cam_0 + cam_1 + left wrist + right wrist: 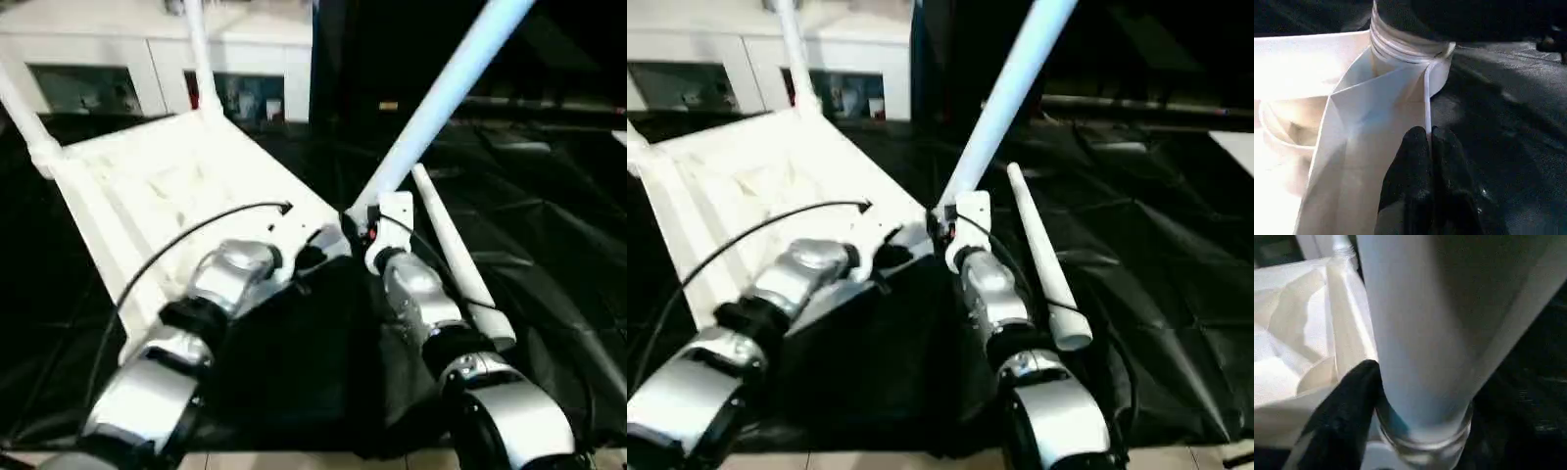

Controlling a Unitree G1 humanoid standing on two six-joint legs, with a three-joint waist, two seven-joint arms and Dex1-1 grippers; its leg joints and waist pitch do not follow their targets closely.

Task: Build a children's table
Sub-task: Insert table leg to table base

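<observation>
Tabletop lies underside-up on black sheet, two legs already standing at its far corners. Head views: third leg rises from near right corner socket, long axis leaning up & away to the right; right gripper sits right at its base, so right arm is nearer. Fourth leg lies loose on sheet beside right forearm. Left wrist view: left gripper pinched tight on tabletop's thin edge rib, just below socket. Right wrist view: one black finger presses leg base; other finger hidden, thread seating hard to judge.
</observation>
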